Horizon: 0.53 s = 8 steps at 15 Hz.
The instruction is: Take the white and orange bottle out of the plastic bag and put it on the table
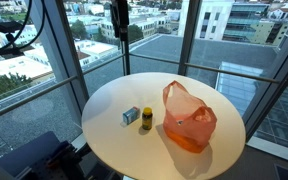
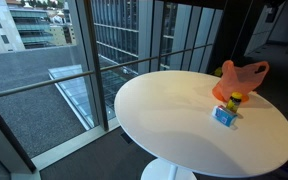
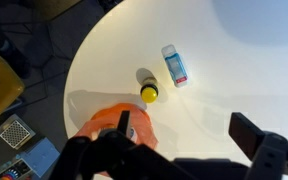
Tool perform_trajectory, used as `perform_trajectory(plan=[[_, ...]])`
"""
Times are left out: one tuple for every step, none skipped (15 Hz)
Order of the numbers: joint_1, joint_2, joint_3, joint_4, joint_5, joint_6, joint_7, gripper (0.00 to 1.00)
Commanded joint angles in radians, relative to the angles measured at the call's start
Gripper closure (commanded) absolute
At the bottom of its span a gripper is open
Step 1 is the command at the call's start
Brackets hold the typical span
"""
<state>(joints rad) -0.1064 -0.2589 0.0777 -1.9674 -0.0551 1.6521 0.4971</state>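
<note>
Floor-to-ceiling glass walls (image 1: 44, 60) with dark frames run around the scene, and city buildings show beyond them. Inside stands the table (image 1: 114, 140), round with a smooth cream-white top, seen in both exterior views and from above in the wrist view.

The plastic bag (image 1: 189, 118) is the biggest thing on the table. It is translucent orange, slumped in a loose heap with its loop handles standing up, and it sits toward 1 edge of the table top. The white and orange bottle cannot be made out in any view. It is not on the bare table top, and the crumpled film of the bag hides whatever is inside.

The dark end of the arm (image 1: 119, 20) hangs high above the table, well clear of everything on it. In the wrist view the gripper (image 3: 174, 150) looks down over the bag, its 2 fingers (image 3: 249, 130) spread wide apart with nothing between them.

2 smaller things stand near the bag. A dark bottle (image 1: 146, 118) with a yellow cap stands upright just beside the bag's edge. A small blue and white box (image 1: 131, 116) lies close to the dark bottle on the side away from the bag; the 2 do not touch. Neither lies on the bag or covers its handles, and the bag's top is open to the gripper from above.
</note>
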Motion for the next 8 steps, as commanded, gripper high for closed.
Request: perform_trajectory(plan=[[-0.007, 0.082, -0.045, 0.075, -0.029, 0.041, 0.002, 0.00], [-0.009, 0.101, -0.057, 0.082, -0.040, 0.060, 0.002, 0.00], [-0.010, 0.118, -0.068, 0.087, -0.052, 0.079, 0.003, 0.00], [-0.010, 0.135, -0.078, 0.090, -0.065, 0.098, 0.001, 0.00], [-0.010, 0.152, -0.087, 0.090, -0.078, 0.119, -0.005, 0.00], [-0.010, 0.170, -0.098, 0.095, -0.082, 0.129, -0.016, 0.00], [-0.008, 0.192, -0.111, 0.106, -0.067, 0.123, -0.046, 0.00], [-0.008, 0.210, -0.119, 0.110, -0.070, 0.128, -0.054, 0.00]])
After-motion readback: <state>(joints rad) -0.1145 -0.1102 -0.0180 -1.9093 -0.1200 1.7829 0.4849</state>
